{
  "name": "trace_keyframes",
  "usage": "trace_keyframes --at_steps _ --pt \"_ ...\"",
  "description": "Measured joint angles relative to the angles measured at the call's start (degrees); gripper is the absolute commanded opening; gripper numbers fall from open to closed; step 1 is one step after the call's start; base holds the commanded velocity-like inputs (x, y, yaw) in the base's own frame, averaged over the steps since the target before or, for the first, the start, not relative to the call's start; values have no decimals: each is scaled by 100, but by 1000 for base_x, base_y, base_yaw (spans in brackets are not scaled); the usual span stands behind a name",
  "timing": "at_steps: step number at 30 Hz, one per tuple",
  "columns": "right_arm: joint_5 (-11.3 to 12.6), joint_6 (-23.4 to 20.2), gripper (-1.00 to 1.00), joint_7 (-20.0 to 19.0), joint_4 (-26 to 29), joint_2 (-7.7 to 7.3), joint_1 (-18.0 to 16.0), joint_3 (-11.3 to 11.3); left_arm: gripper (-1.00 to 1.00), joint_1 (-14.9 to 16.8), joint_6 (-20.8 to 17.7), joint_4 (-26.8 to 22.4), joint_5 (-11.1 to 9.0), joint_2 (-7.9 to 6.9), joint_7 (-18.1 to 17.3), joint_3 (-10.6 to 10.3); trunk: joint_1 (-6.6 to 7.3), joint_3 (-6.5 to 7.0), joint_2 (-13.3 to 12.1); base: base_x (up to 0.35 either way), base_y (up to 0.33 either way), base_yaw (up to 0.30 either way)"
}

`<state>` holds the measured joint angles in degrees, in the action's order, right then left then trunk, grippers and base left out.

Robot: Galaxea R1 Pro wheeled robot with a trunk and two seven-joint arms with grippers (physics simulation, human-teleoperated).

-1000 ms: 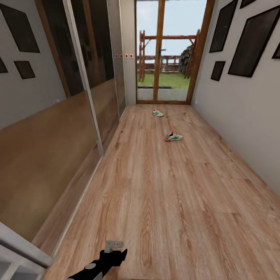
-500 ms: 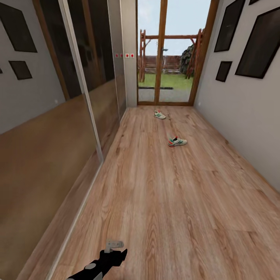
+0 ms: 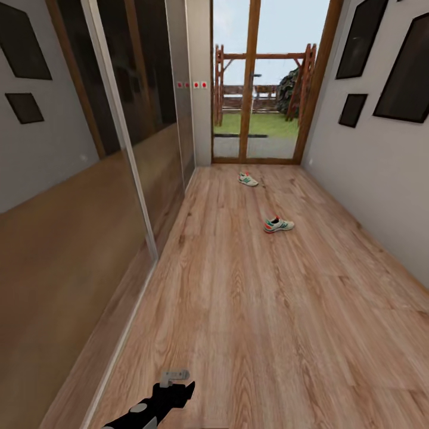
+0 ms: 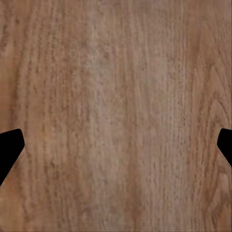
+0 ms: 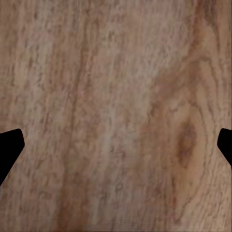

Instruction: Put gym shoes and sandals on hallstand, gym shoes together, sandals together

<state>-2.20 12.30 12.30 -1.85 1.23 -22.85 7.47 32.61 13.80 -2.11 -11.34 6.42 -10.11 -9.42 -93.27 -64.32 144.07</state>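
Since a second ago the view has rolled forward; both gym shoes (image 3: 279,224) look nearer at 12 o'clock. Left tool (image 4: 116,145) and right tool (image 5: 116,145) hang wide open and empty over the corridor floor (image 3: 250,310), presumably readied for grasping.

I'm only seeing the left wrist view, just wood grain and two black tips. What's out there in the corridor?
Observer: Two gym shoes lie on the corridor floor; the nearer gym shoe is well ahead.
Operator: And the other?
Observer: The farther gym shoe lies close to the glass door at the corridor's end.
Operator: Is the other hand holding anything?
Observer: No. The right gripper has its fingers apart over bare wood.
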Motion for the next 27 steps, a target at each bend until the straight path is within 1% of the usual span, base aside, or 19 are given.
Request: trace_keyframes --at_steps 14,20,27 --pt "0 0 100 0 0 0 0 0 100 0 0 0 0 0 0 -2 0 0 0 349 71 0" --pt "0 0 100 0 0 0 0 0 100 0 7 0 10 5 -3 -60 0 0 0 330 -95 0" --pt "0 0 100 0 0 0 0 0 100 0 8 0 16 8 -4 -97 0 0 0 318 -150 0"
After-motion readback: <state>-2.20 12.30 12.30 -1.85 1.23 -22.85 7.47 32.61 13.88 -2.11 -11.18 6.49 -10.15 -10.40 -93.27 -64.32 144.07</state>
